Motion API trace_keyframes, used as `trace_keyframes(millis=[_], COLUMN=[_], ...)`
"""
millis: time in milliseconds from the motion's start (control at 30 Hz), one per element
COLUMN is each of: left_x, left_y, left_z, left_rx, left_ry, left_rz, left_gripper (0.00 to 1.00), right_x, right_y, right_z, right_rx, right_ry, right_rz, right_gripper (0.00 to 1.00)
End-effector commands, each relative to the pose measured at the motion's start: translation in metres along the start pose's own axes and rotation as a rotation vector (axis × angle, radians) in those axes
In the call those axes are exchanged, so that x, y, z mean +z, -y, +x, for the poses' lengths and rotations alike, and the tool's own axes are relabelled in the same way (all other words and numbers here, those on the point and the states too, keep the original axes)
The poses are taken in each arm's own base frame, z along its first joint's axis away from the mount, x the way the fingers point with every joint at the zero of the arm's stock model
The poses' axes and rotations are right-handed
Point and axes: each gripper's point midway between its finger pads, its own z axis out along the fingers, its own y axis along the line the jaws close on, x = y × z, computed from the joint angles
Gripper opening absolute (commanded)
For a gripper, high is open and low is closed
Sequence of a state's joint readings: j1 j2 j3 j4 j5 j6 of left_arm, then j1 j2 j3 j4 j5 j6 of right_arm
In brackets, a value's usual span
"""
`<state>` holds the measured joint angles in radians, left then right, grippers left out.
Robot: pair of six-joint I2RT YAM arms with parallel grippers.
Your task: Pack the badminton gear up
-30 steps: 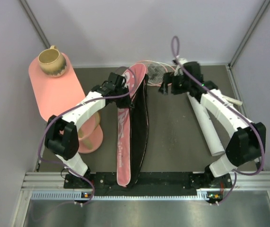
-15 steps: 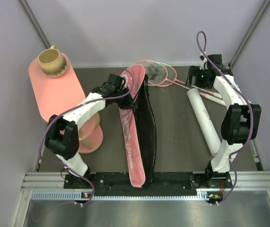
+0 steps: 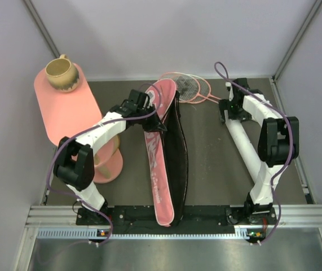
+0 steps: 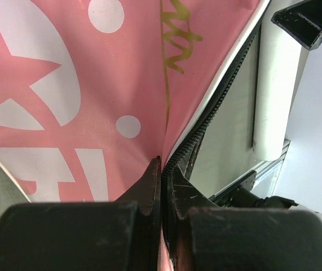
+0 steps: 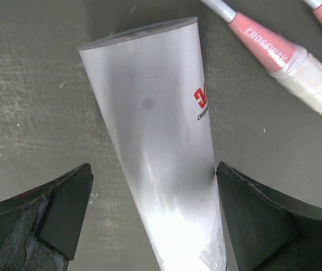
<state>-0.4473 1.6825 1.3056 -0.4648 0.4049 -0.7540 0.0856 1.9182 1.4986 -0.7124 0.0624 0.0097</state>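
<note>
White tube [image 3: 246, 153] lies near-to-far, far end inside the wide-spread right hand [image 5: 152, 197]; left hand [image 4: 162, 169] pinches the pink bag [image 3: 159, 169].

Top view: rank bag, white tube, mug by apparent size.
1. Pink bag, longest and widest.
2. White tube, long but slim.
3. Mug, clearly smallest, even sitting raised on the pink table, nearer the camera.

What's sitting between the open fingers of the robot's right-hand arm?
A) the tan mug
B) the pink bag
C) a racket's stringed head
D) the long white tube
D: in the right wrist view, the right gripper is open with one jaw on either side of the long white tube; the racket handles lie outside the jaws.
</note>
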Motion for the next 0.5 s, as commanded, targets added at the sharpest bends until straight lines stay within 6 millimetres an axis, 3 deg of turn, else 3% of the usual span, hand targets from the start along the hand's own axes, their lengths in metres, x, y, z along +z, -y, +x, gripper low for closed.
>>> trace_keyframes(millis=[0,200,300,333,467], left_x=[-0.012,-0.018,-0.019,-0.019,-0.019], left_y=[0.016,0.019,0.024,0.025,0.027], left_z=[0.0,0.003,0.006,0.007,0.01], left_rx=[0.028,0.028,0.026,0.024,0.017], left_ry=[0.013,0.022,0.006,0.0,-0.018], left_rz=[0.077,0.097,0.121,0.126,0.143], left_gripper=[0.0,0.0,0.0,0.0,0.0], right_x=[0.004,-0.005,-0.012,-0.012,-0.027], right_y=[0.014,0.019,0.018,0.018,0.009], right_z=[0.007,0.023,0.04,0.054,0.082], right_rx=[-0.049,-0.054,-0.054,-0.058,-0.089], right_ry=[-0.027,-0.041,-0.054,-0.081,-0.097], right_rz=[0.096,0.147,0.147,0.148,0.132], right_gripper=[0.9,0.77,0.66,0.61,0.53])
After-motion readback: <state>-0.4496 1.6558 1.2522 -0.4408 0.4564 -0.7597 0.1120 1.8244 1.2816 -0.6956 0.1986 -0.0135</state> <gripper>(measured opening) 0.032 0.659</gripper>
